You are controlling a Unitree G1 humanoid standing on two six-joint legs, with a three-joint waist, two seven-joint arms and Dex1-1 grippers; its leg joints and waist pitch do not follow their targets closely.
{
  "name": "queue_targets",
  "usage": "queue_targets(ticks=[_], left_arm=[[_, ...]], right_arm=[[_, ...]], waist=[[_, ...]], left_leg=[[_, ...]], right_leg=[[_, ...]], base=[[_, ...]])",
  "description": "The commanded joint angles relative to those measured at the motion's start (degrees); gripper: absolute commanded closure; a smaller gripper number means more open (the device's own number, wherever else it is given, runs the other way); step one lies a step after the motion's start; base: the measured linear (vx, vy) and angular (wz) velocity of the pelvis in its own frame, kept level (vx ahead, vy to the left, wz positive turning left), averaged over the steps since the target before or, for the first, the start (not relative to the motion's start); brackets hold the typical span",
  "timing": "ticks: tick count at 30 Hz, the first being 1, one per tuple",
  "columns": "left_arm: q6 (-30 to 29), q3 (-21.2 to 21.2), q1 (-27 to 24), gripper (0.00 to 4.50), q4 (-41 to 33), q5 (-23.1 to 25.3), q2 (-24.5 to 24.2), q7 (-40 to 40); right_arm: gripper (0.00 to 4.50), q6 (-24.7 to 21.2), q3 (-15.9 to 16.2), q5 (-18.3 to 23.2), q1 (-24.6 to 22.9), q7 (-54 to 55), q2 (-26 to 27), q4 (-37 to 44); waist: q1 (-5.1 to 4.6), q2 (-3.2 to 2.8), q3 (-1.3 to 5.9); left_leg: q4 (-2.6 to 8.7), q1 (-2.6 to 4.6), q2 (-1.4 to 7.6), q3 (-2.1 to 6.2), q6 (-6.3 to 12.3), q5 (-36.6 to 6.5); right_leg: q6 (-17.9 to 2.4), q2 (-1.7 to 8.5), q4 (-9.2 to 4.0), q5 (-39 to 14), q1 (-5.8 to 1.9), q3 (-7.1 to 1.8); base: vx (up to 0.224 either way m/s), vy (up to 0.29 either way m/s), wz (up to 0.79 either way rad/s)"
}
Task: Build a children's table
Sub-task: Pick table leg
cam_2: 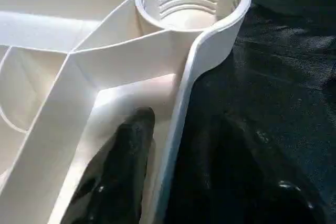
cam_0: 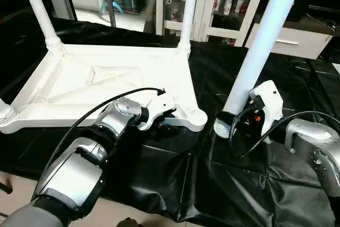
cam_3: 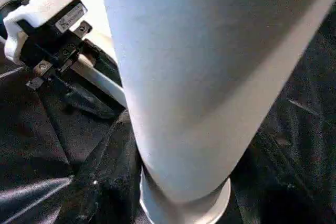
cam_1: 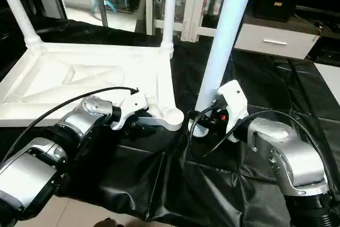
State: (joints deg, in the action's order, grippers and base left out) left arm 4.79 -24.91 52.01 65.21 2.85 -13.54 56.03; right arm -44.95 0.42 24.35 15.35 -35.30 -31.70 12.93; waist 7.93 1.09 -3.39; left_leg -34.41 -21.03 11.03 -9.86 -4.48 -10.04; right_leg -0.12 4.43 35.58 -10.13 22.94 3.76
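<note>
The children's table top (cam_0: 106, 83) lies upside down on the black-covered work table. White legs stand in its far-left corner (cam_0: 37, 9) and far-right corner (cam_0: 188, 9), and a leg base shows at the near-left corner (cam_0: 5, 112). The near-right socket (cam_2: 189, 3) is empty. My left gripper (cam_0: 162, 127) is open astride the top's near rim by that socket, one finger (cam_2: 123, 166) inside the rim and the other outside. My right gripper (cam_0: 241, 123) is shut on a fourth leg (cam_0: 260, 46), which leans slightly with its threaded end a little above the cloth, right of the empty socket.
Black cloth (cam_0: 159, 184) hangs in folds over the work table's near edge. A white glass-door cabinet (cam_0: 212, 3) and a white drawer unit (cam_0: 297, 38) stand behind the table. My left gripper's cable (cam_0: 106, 104) loops over the top's rim.
</note>
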Motion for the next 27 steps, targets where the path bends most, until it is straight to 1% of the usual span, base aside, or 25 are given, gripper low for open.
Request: queue_targets(ticks=[1,2,3,4,5,6,8,11,12,13,14,15,16,17,19,20,21,23,24,25,26,27], left_arm=[[0.6,1.0,1.3,2.57,0.9,0.6,0.4,0.5],[0.7,1.1,1.4,2.67,1.2,0.6,0.5,0.6],[1.2,1.5,1.8,2.75,2.3,0.6,0.7,1.0],[1.2,1.5,1.8,2.83,2.3,0.6,0.7,1.0],[1.4,1.3,2.0,3.01,2.9,1.0,0.8,1.2],[1.7,1.2,2.1,3.01,3.3,1.3,0.8,1.3],[2.5,1.1,2.3,3.1,4.0,1.9,0.7,1.4],[2.5,1.3,2.6,3.34,4.5,2.0,0.8,1.6],[2.5,1.3,2.6,3.38,4.5,2.0,0.8,1.6],[2.4,1.3,2.8,3.41,4.7,2.3,0.8,1.7],[2.4,1.3,2.8,3.49,4.7,2.3,0.8,1.7],[2.4,1.4,3.1,3.57,5.0,2.7,0.7,1.7],[2.0,1.5,3.4,3.61,5.2,3.0,0.6,1.5],[2.0,1.5,3.4,3.63,5.2,3.0,0.6,1.5],[1.6,1.9,3.7,3.65,5.6,3.4,0.5,1.8],[1.5,2.0,3.7,3.69,5.6,3.5,0.5,1.9],[0.8,2.3,3.4,3.71,5.6,3.4,0.5,2.0],[-0.2,2.5,2.8,3.72,5.4,3.5,0.4,2.0],[-0.2,2.5,2.8,3.72,5.4,3.5,0.4,2.0],[-1.5,2.5,1.4,3.73,4.0,3.3,0.1,2.6],[-2.5,2.3,0.3,3.74,2.7,3.3,-0.3,2.9],[-3.9,2.0,-1.0,3.75,1.0,3.5,-0.7,3.0]], right_arm=[[2.61,-0.6,-0.8,0.4,0.2,-0.2,-0.8,0.9],[2.61,-0.5,-0.7,0.4,0.3,-0.2,-0.8,0.8],[2.61,-0.6,-0.7,0.3,0.4,-0.2,-0.7,0.8],[2.61,-0.6,-0.7,0.3,0.4,-0.2,-0.7,0.8],[2.61,-0.5,-0.8,0.3,0.4,-0.2,-0.7,0.8],[2.61,-0.5,-0.8,0.3,0.3,-0.2,-0.7,0.8],[2.61,-0.5,-0.7,0.2,0.4,-0.3,-0.7,0.8],[2.61,-0.4,-0.7,0.3,0.4,-0.3,-0.6,0.8],[2.61,-0.4,-0.7,0.3,0.4,-0.3,-0.6,0.8],[2.61,-0.4,-0.7,0.3,0.4,-0.4,-0.6,0.8],[2.61,-0.4,-0.7,0.3,0.4,-0.4,-0.6,0.8],[2.61,-0.3,-0.6,0.2,0.5,-0.4,-0.6,0.7],[2.61,-0.2,-0.6,0.2,0.6,-0.4,-0.6,0.7],[2.61,-0.2,-0.6,0.2,0.6,-0.4,-0.6,0.7],[2.61,-0.1,-0.6,0.2,0.6,-0.3,-0.5,0.7],[2.61,-0.1,-0.6,0.2,0.6,-0.3,-0.5,0.7],[2.61,-0.1,-0.7,0.2,0.5,-0.1,-0.2,0.9],[2.61,0.0,-0.9,0.3,0.3,0.2,0.0,1.1],[2.61,0.0,-0.9,0.3,0.3,0.2,0.0,1.1],[2.61,0.0,-1.3,0.5,0.0,0.8,0.7,1.4],[2.61,-0.1,-1.5,0.6,-0.2,1.2,1.1,1.6],[2.61,-0.1,-1.7,0.8,-0.5,1.6,1.5,1.9]], waist=[[-0.28,-0.28,4.21],[-0.3,-0.36,4.24],[-0.3,-0.23,4.27],[-0.29,-0.26,4.29],[-0.27,-0.37,4.27],[-0.3,-0.29,4.27],[-0.26,-0.35,4.23],[-0.06,-0.47,4.1],[-0.04,-0.49,4.1],[-0.01,-0.62,4.06],[-0.03,-0.57,4.06],[-0.02,-0.84,4.12],[-0.05,-0.99,4.16],[-0.1,-0.85,4.17],[-0.09,-0.84,4.22],[-0.06,-1.16,4.24],[-0.07,-1.29,4.24],[-0.16,-1.09,4.23],[-0.16,-1.11,4.18],[-0.17,-1.08,4.22],[-0.16,-0.91,4.19],[-0.22,-1.12,4.16]], left_leg=[[4.06,0.93,1.89,0.69,-0.6,-13.4],[4.03,0.95,1.9,0.68,-0.6,-13.4],[4.04,0.9,1.88,0.69,-0.46,-13.0],[4.02,0.89,1.87,0.67,-0.43,-12.9],[4.03,0.88,1.89,0.7,-0.39,-12.8],[4.01,0.86,1.86,0.67,-0.32,-12.8],[4.03,0.92,1.84,0.65,-0.24,-13.1],[4.08,1.18,1.85,0.64,-0.29,-14.4],[4.12,1.18,1.92,0.66,-0.31,-14.3],[4.19,1.14,1.98,0.72,-0.43,-14.5],[4.18,1.15,1.93,0.68,-0.42,-14.6],[4.27,1.12,1.97,0.81,-0.67,-14.9],[4.31,1.14,2.02,0.84,-0.73,-14.9],[4.35,1.15,2.05,0.85,-0.74,-15.0],[4.34,1.01,2.01,0.85,-0.62,-14.4],[4.31,1.03,2.04,0.88,-0.61,-14.2],[4.29,1.07,2.04,0.85,-0.54,-14.3],[4.23,0.95,1.88,0.75,-0.29,-14.0],[4.24,0.9,1.86,0.76,-0.19,-13.9],[4.21,0.89,1.83,0.73,-0.07,-13.7],[4.26,0.92,1.91,0.71,-0.02,-13.7],[4.35,0.83,1.97,0.8,0.04,-13.7]], right_leg=[[-11.2,4.09,-4.82,-12.2,-3.26,-2.7],[-11.3,4.1,-4.81,-12.0,-3.26,-2.72],[-11.4,4.03,-4.7,-11.2,-3.33,-2.72],[-11.5,4.05,-4.68,-11.0,-3.33,-2.72],[-11.7,4.1,-4.66,-10.8,-3.33,-2.73],[-11.7,4.07,-4.7,-10.8,-3.35,-2.72],[-11.6,4.09,-4.81,-11.5,-3.29,-2.71],[-10.7,4.17,-5.2,-15.1,-3.11,-2.72],[-10.6,4.17,-5.2,-15.3,-3.08,-2.73],[-10.5,4.17,-5.21,-15.5,-3.05,-2.71],[-10.4,4.16,-5.31,-15.7,-3.01,-2.69],[-10.2,4.23,-5.26,-15.9,-3.07,-2.64],[-10.3,4.22,-5.25,-15.6,-3.07,-2.64],[-10.4,4.2,-5.25,-14.9,-3.12,-2.62],[-10.8,4.26,-5.1,-13.8,-3.25,-2.62],[-10.9,4.28,-5.05,-13.4,-3.21,-2.64],[-11.3,4.24,-5.03,-12.8,-3.15,-2.65],[-11.6,4.24,-5.06,-12.7,-3.33,-2.63],[-11.5,4.24,-5.09,-13.1,-3.33,-2.62],[-11.2,4.27,-5.15,-13.6,-3.34,-2.63],[-11.3,4.32,-5.14,-13.9,-3.28,-2.64],[-11.2,4.35,-5.14,-14.6,-3.25,-2.59]], base=[[0.0,0.0,0.0],[0.0,0.0,0.0],[0.0,0.0,0.0],[0.0,0.0,0.0],[0.0,0.0,0.0],[0.0,0.0,0.0],[0.0,0.0,0.0],[0.0,0.0,0.0],[0.0,0.0,0.0],[0.0,0.0,0.0],[0.0,0.0,0.0],[0.0,0.0,0.0],[0.0,0.0,0.0],[0.0,0.0,0.0],[0.0,0.0,0.0],[0.0,0.0,0.0],[0.0,0.0,0.0],[0.0,0.0,0.0],[0.0,0.0,0.0],[0.0,0.0,0.0],[0.0,0.0,0.0],[0.0,0.0,0.0]])
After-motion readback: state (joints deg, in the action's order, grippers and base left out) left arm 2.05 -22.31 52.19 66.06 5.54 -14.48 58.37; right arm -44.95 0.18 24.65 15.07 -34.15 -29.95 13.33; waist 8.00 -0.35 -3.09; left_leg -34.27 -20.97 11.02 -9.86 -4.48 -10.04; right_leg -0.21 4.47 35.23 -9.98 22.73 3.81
